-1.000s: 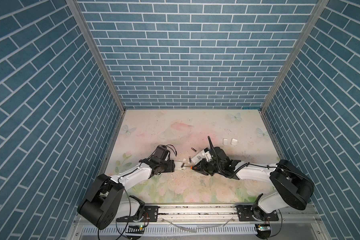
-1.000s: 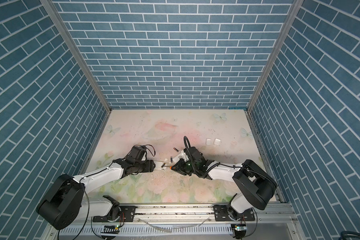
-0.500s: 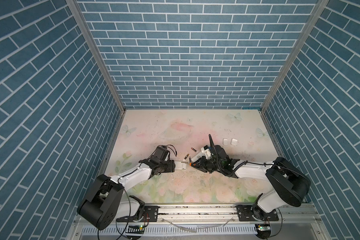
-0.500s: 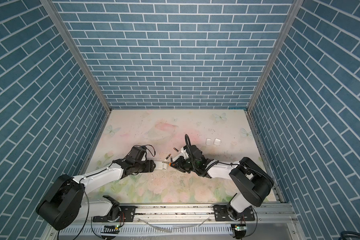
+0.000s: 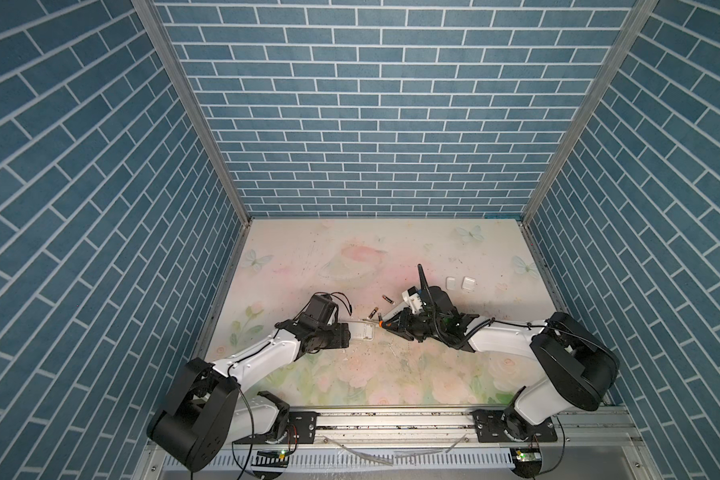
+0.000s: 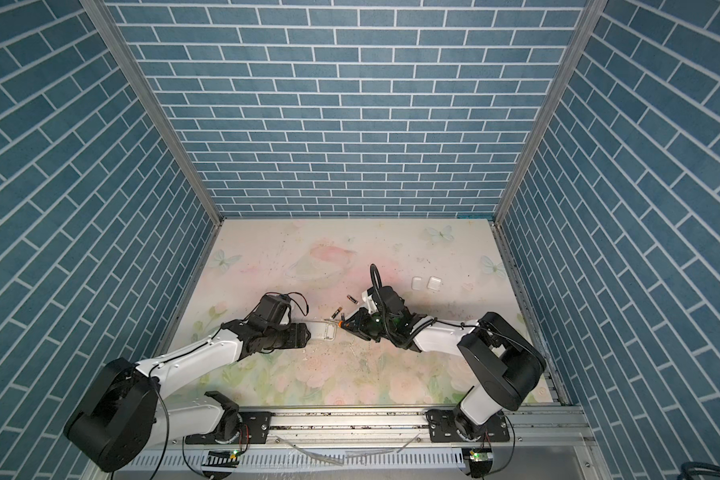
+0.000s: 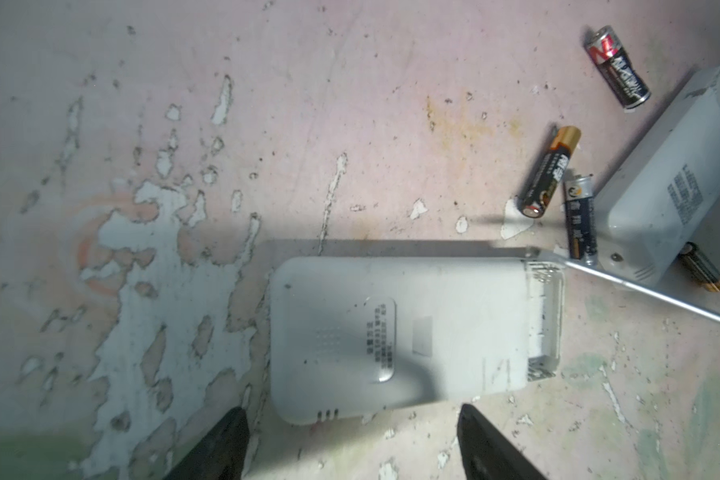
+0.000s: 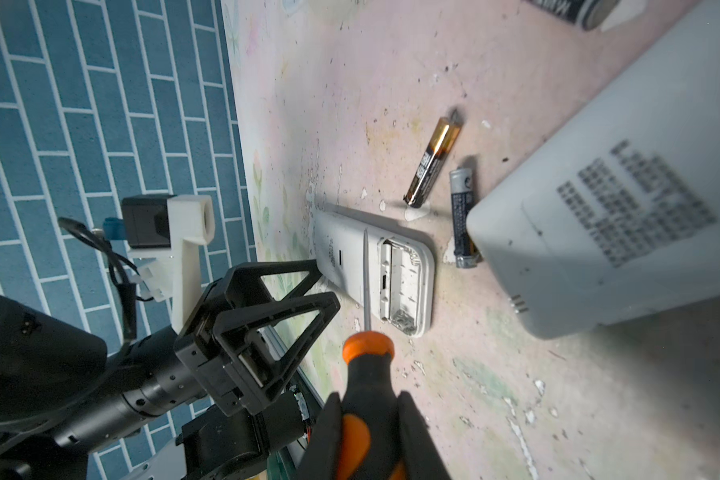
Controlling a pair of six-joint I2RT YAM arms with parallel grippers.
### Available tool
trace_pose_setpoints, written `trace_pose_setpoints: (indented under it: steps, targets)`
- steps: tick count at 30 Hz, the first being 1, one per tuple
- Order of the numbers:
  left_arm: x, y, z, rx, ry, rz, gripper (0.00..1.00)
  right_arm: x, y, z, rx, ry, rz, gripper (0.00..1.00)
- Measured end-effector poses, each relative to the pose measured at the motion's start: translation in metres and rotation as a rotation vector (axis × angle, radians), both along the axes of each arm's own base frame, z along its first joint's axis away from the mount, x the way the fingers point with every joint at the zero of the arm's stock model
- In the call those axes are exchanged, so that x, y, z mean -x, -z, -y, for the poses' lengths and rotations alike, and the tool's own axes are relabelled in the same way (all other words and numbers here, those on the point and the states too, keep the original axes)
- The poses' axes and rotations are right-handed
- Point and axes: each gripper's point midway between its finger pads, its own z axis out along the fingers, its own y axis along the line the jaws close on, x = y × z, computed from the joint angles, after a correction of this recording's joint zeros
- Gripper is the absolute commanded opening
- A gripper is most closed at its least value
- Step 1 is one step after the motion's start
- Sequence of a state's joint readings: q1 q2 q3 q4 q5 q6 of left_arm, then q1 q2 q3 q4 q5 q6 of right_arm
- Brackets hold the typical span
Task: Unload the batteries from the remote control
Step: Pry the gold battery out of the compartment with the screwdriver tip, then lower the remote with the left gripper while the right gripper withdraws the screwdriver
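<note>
A white remote control [image 7: 391,332] lies back-up on the table, and its open compartment [image 8: 400,282] holds nothing. Several batteries [image 7: 551,172] lie loose beyond it. One of them [image 7: 703,268] is half under a second white remote [image 7: 674,195]. My left gripper [image 7: 352,440] is open, with its fingers either side of the remote's near end and not touching it. My right gripper [image 8: 366,419] is shut on the orange-and-black screwdriver [image 8: 362,365]. The screwdriver's shaft tip is in the air near the compartment's corner. In both top views the remote [image 5: 362,332] [image 6: 323,331] lies between the two grippers.
Two small white covers [image 5: 451,283] [image 5: 469,284] lie at the back right of the floral mat. Blue brick walls enclose the table on three sides. The left arm's wrist [image 8: 233,328] stands close beside the screwdriver.
My left gripper's jaws have spread wider around the remote's end. The right gripper, still holding the screwdriver, has shifted slightly towards the back.
</note>
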State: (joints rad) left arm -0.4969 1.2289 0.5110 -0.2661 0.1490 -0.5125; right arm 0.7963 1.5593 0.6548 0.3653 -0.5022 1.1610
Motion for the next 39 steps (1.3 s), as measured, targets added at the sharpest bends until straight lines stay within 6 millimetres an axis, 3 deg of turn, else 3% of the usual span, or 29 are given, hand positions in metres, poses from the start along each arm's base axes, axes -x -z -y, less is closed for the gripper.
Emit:
trace_pose_setpoints:
  steps: [9,12,13,19,24,30,34,39]
  targets:
    - [-0.004,-0.024,-0.003,0.010,-0.010,0.056,0.86,-0.033,-0.031,0.027,0.084,0.057,0.145,0.00]
    - [-0.009,-0.040,-0.001,0.026,-0.013,0.097,0.91,-0.041,-0.041,0.042,0.134,0.086,0.226,0.00]
    - [-0.011,-0.047,0.000,0.033,-0.012,0.117,0.98,-0.044,-0.044,0.048,0.151,0.097,0.249,0.00]
    - [-0.022,-0.088,0.001,0.055,-0.005,0.216,1.00,-0.066,-0.062,0.087,0.208,0.203,0.369,0.00]
    - [-0.024,-0.106,-0.001,0.057,-0.002,0.268,1.00,-0.081,-0.055,0.126,0.292,0.296,0.412,0.00]
    - [-0.021,-0.114,-0.004,0.059,-0.005,0.292,1.00,-0.090,-0.047,0.156,0.386,0.356,0.464,0.00]
    - [-0.020,-0.121,-0.007,0.063,-0.013,0.318,1.00,-0.096,-0.043,0.165,0.436,0.364,0.493,0.00]
    - [-0.019,-0.124,-0.009,0.059,-0.019,0.329,1.00,-0.104,-0.022,0.163,0.480,0.334,0.489,0.00]
